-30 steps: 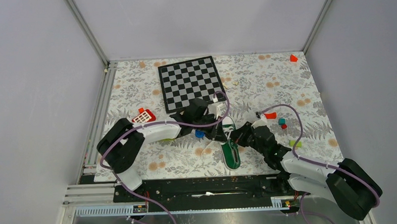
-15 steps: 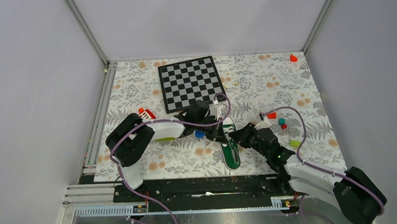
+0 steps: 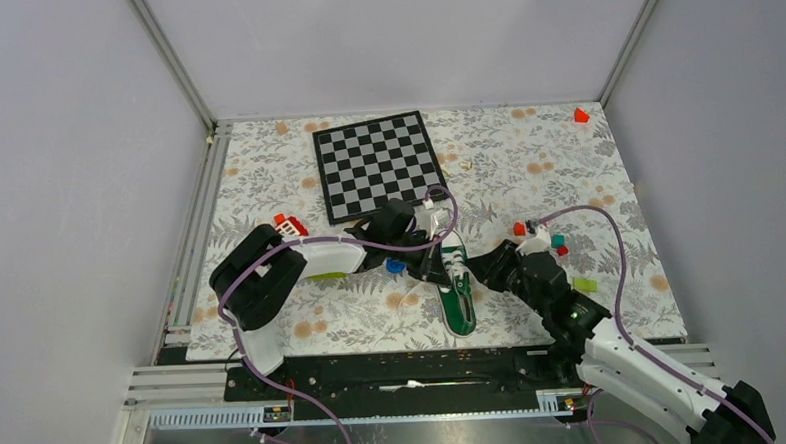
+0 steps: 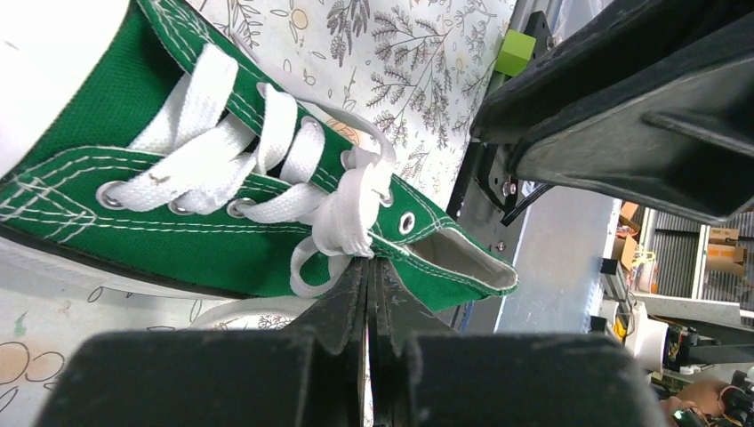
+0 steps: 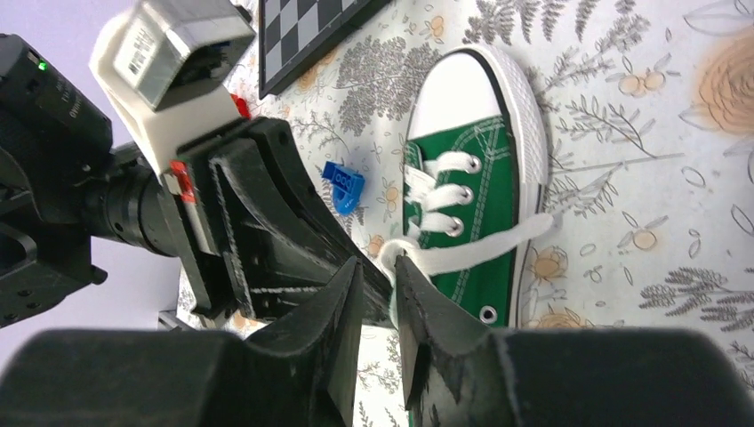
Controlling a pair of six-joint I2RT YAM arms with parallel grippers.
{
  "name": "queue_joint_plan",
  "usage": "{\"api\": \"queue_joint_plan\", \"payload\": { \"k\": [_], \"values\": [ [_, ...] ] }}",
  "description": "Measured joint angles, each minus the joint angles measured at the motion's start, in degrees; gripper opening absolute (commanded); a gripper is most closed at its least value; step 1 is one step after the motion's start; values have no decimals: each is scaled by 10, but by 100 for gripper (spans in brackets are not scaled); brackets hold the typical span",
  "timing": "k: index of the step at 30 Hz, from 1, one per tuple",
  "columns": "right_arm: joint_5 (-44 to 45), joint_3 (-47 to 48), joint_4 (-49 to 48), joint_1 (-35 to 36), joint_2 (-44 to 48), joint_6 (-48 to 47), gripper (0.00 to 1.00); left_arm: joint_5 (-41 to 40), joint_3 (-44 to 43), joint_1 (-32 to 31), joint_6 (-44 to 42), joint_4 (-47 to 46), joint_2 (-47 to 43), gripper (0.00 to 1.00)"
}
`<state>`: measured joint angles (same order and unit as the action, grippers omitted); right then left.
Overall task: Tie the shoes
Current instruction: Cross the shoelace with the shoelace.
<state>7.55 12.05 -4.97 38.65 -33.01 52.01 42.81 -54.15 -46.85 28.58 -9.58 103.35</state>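
Compared with one second ago, the right arm is stretched out longer and higher, and its shoulder part sits further toward the near right corner. The left arm's shoulder has shifted a little to the right. The green sneaker [image 3: 459,304] has almost not moved.

It lies on the flowered table cover [image 3: 577,174], near the front middle, with the laces side up. Its white toe cap points to the chessboard [image 3: 376,163] and its heel points to the arm bases. The two grippers meet over its lacing, one from each side.

The left gripper [image 4: 369,267] has its fingers pressed together with no gap. The bunch of white laces [image 4: 342,218] comes down exactly to the tips, so it seems to be pinched there. A small loop hangs just beside the fingers.

The right gripper [image 5: 378,267] has its fingers close, with only a narrow gap between them. The lace reaches this gap, but I cannot tell if it is really clamped. One loose strand [image 5: 498,240] runs from there across the green canvas and over the sole edge onto the cover.

A blue block [image 5: 342,189] lies just beside the sneaker on the left arm's side. A light green block [image 4: 514,52] lies further away, on the right arm's side.
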Motion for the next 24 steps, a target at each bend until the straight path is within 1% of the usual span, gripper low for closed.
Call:
{"api": "queue_joint_plan", "payload": {
  "k": [4,9,14,19,24],
  "values": [
    [-8,50,-4,0,-67,-25,25,10,0,0,-3,1,0,0],
    [-50,106,-25,0,-167,-36,22,14,0,0,-7,2,0,0],
    [-95,115,-52,0,-226,-31,21,16,0,0,-7,3,0,0],
    [-114,116,-45,-1,-251,-28,20,18,0,0,-10,10,0,0],
    [-117,116,-5,-1,-228,-33,19,18,0,0,-11,12,0,0]
  ]
}}
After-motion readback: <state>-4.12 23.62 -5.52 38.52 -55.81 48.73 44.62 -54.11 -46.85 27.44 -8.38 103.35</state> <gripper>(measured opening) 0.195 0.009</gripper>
